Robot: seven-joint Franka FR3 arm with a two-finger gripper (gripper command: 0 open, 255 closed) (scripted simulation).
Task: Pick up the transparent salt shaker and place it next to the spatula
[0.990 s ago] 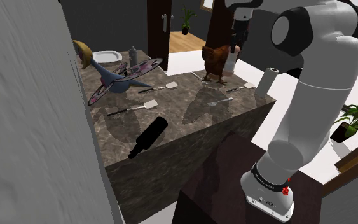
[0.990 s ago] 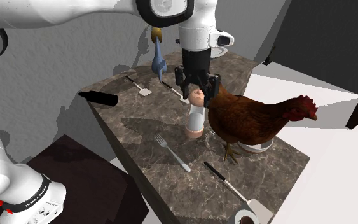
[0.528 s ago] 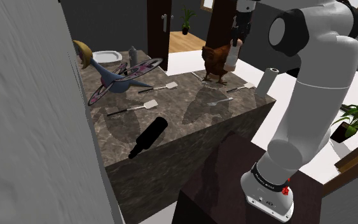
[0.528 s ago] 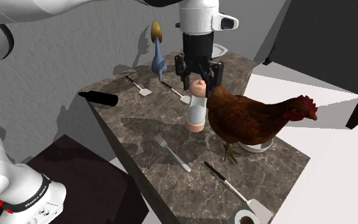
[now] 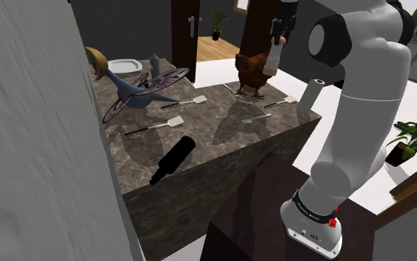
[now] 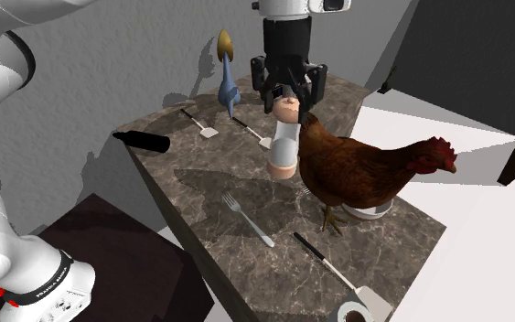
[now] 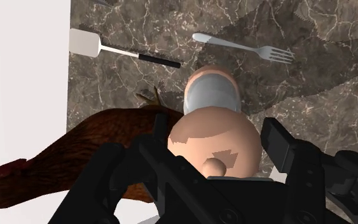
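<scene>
The one salt shaker (image 6: pixel 283 139), with a peach top and foot and a grey clear body, hangs in the air above the dark marble worktop (image 6: pixel 200 187). It is just beside the tail end of the one brown chicken (image 6: pixel 365 174). The black jaws are closed on its round top from two sides and hold it upright. In the wrist view the top covers most of the shaker (image 7: pixel 212 121), but the rim of the foot can be seen there, and the head of the chicken (image 7: pixel 75 159) is cut off.

On the worktop I count three spatulas. Two lie near each other past the shaker (image 6: pixel 200 124) (image 6: pixel 252 134), and one lies by the chicken's feet (image 6: pixel 337 274). There are two forks (image 6: pixel 246 220), one black bottle (image 6: pixel 144 142) lying on its side, and one blue bird figure (image 5: pixel 136 89) with patterned wings. There is also one white paper roll (image 6: pixel 354 314), cut by the picture's lower edge. A white dish (image 6: pixel 370 213) under the chicken is mostly hidden by its body. The single white arm (image 5: pixel 362 96) rises from its stand.
</scene>
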